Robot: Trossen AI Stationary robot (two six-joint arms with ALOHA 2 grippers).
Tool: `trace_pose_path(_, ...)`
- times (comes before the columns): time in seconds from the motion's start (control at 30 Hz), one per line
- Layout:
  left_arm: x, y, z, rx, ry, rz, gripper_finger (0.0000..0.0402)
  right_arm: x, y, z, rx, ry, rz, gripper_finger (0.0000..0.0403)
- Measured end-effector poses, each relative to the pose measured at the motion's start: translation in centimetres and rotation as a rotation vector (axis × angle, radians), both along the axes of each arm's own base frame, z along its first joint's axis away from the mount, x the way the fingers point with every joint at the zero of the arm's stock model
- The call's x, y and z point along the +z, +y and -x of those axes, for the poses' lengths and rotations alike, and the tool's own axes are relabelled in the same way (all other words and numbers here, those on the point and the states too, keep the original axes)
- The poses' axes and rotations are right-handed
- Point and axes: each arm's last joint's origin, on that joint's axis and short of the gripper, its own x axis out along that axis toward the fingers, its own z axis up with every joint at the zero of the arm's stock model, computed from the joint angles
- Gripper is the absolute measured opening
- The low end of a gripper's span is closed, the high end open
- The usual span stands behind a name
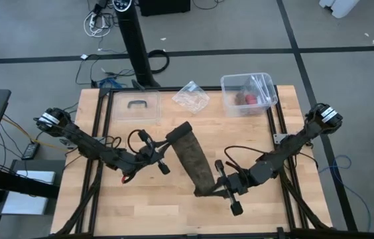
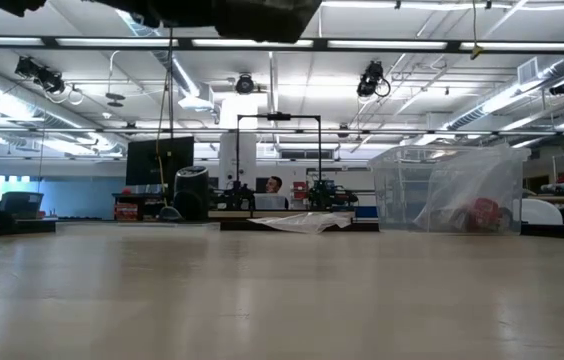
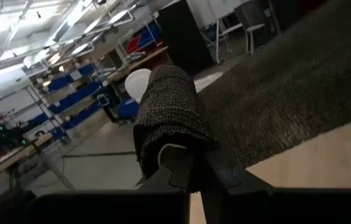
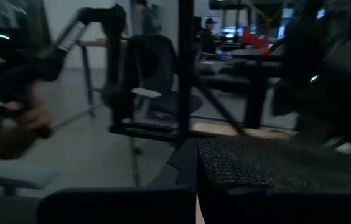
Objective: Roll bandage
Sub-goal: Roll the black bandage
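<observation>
High view: bandage [image 1: 192,159] runs diagonally between both arms. Left gripper [image 1: 165,153] pinches the far end, right gripper [image 1: 219,187] clamps the near end.

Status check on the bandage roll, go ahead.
Left pincer shut on bandage far end. Right pincer shut on near end. Bandage unrolled, nothing in the way.

Bandage [image 1: 192,159] held diagonally above mid-table between left gripper [image 1: 162,154] at its far end and right gripper [image 1: 221,188] at its near end, wrapper [image 1: 191,97] and box [image 1: 248,93] beyond, far right.
</observation>
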Motion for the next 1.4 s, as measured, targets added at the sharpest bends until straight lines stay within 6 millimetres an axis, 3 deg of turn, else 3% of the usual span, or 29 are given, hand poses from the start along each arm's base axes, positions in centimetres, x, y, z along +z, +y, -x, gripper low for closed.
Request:
trace_pose_path(0.43,-1.0,-1.1,-0.3,-0.271,0.009,0.114,0.0018,8.0,-5.3,-3.3,-0.262,-0.035,0.234,0.0)
trace_pose_path(0.6,-1.0,-2.1,0.0,-0.363,0.01,0.133,0.0018,9.6,-8.2,-4.3,-0.351,-0.021,0.275,0.0)
trace_pose_path(1.0,1.2,-5.0,0.5,-0.525,-0.015,0.079,0.0018,8.8,-13.7,-5.7,-0.387,0.101,0.196,0.0)
trace_pose_path(1.4,3.9,-6.6,0.5,-0.56,-0.048,-0.016,0.0018,7.3,-13.9,-5.5,-0.319,0.273,0.1,0.0005)
